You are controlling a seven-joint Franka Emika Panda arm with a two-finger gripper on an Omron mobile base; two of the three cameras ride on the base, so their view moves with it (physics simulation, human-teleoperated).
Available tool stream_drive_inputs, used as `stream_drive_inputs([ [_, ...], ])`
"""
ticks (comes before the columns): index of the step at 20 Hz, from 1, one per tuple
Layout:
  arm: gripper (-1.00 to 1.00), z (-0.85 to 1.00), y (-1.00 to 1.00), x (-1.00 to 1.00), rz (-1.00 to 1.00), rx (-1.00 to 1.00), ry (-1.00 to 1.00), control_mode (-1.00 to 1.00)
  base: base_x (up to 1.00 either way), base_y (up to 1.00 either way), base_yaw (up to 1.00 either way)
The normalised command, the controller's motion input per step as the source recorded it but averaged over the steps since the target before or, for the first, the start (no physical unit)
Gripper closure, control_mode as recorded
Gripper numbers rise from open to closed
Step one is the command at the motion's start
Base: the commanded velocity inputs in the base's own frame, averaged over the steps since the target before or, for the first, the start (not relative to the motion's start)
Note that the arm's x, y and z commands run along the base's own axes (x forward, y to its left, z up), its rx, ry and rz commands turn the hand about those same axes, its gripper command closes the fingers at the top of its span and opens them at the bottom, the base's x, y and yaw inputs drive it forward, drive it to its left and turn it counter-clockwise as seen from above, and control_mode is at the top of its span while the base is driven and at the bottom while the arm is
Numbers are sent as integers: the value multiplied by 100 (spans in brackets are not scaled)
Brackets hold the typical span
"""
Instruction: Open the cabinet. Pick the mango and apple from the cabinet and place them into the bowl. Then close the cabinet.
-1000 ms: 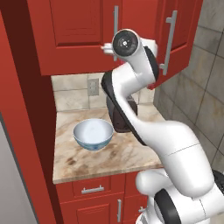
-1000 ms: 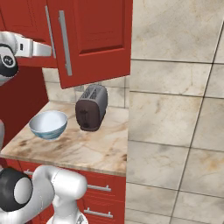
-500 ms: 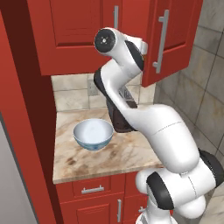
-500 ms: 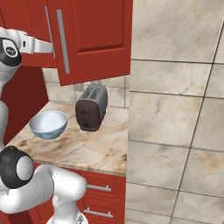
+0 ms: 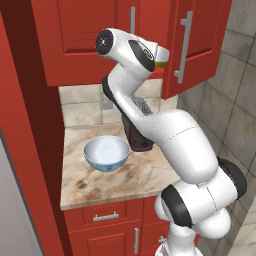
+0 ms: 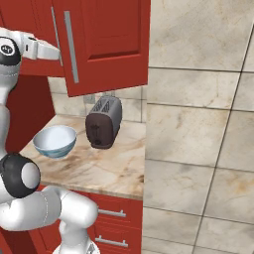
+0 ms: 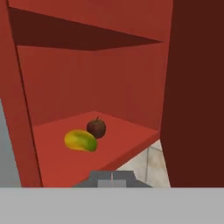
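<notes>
My closed, empty gripper faces the open red wall cabinet, whose shelf ahead holds a yellow-green oval mango touching a dark red round apple behind it.

A yellow-green mango and a dark red-brown apple are seen inside the red cabinet; the bowl is pale blue.

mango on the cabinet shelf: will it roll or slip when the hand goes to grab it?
The mango lies on its long side on the flat red shelf, so it probably sits fairly stable, though its oval shape could let it rock or turn if nudged. Its skin looks smooth and rounded, so a grip may slip. The apple sits right beside it; a push would likely bump it.
</notes>
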Motion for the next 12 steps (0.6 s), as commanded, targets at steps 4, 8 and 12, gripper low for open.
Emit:
stream_drive_inputs([
  [4, 100, 0, -44, -5, -19, 0, 0, -100, 0, 0, 0],
  [8, 100, 0, -47, -17, -19, -1, 0, -100, 0, 0, 0],
  [12, 100, 0, -55, -53, -20, -1, 0, -100, 0, 0, 0],
])
